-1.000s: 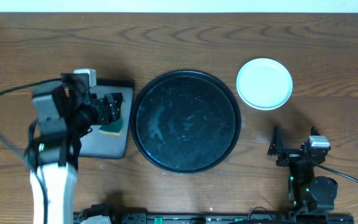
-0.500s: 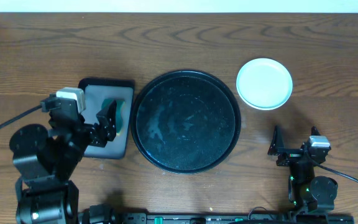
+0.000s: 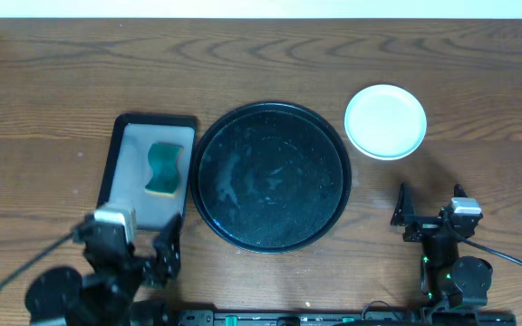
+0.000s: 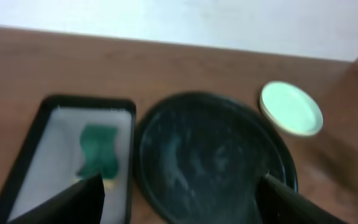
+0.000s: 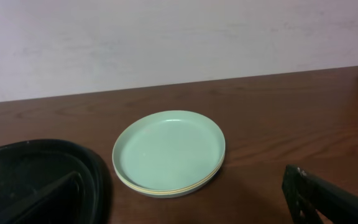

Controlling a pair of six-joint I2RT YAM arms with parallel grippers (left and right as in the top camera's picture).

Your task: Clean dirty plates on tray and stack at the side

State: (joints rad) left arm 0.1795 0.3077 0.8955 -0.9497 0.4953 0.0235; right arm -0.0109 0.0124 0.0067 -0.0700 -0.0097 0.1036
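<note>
The plates (image 3: pixel 386 120) stand in one stack on the table to the right of the round black tray (image 3: pixel 271 175); a mint plate is on top and a yellow rim shows between plates in the right wrist view (image 5: pixel 169 152). The tray holds no plates and shows wet streaks (image 4: pixel 210 155). My left gripper (image 3: pixel 157 258) is open and empty near the front edge, below the sponge tray. My right gripper (image 3: pixel 406 213) is open and empty at the front right, short of the stack.
A small rectangular black tray (image 3: pixel 118 145) with a green sponge (image 3: pixel 163 169) lies left of the round tray. The sponge also shows in the left wrist view (image 4: pixel 98 149). A pale wall runs along the table's far edge.
My left arm has drawn back from over the sponge tray toward the front edge, leaving the sponge on its tray. The right arm and the plates have not moved.
</note>
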